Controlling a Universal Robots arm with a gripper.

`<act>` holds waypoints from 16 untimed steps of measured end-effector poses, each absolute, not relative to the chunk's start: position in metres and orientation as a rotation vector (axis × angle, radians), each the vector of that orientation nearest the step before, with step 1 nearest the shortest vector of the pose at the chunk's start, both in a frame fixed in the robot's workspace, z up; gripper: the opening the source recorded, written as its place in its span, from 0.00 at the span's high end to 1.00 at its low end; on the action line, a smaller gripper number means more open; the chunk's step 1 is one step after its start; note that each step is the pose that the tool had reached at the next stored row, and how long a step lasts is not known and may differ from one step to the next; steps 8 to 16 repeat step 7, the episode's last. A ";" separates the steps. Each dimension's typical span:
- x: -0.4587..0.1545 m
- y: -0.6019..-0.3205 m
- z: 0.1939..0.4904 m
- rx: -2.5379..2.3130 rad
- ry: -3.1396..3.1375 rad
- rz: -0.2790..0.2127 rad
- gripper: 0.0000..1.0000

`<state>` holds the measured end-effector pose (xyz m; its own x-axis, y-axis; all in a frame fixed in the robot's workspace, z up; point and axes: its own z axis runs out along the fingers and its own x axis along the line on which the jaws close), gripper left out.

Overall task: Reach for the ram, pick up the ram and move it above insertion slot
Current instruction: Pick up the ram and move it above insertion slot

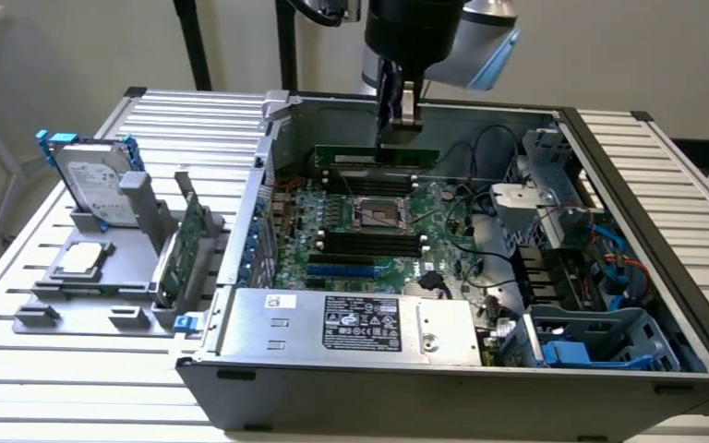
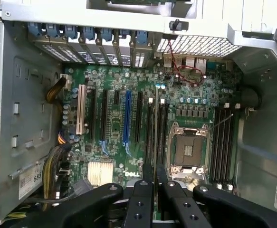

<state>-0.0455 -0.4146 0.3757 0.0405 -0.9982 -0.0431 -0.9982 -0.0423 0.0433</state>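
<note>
Up close, the motherboard carries a white "DELL" mark printed near its lower edge in the wrist view, just beside the gripper's black fingers. A white sticker on the grey wall of the power supply shows digits that look like "685", the rest too small to read. In the exterior view the power supply at the near side of the open computer case has a black label with white print and small marks, and a white barcode sticker beside it; neither is legible.

The ram is a long, thin green stick with a row of small black chips, held level and edge-down. The gripper pinches its top edge, fingers pressed against the board from both sides. It hangs over the far part of the motherboard, above the CPU socket and the black memory slots nearer the camera. In the wrist view the ram appears edge-on as a thin line running out from between the fingers.

On the exterior view's left, a grey holder on the slatted table keeps a silver hard drive and a green expansion card upright.
</note>
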 end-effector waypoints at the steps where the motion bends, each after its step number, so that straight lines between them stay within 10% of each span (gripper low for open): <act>1: -0.046 -0.415 0.376 2.265 -2.173 -0.096 0.86; 16: -0.046 -0.415 0.376 2.265 -2.173 -0.096 0.86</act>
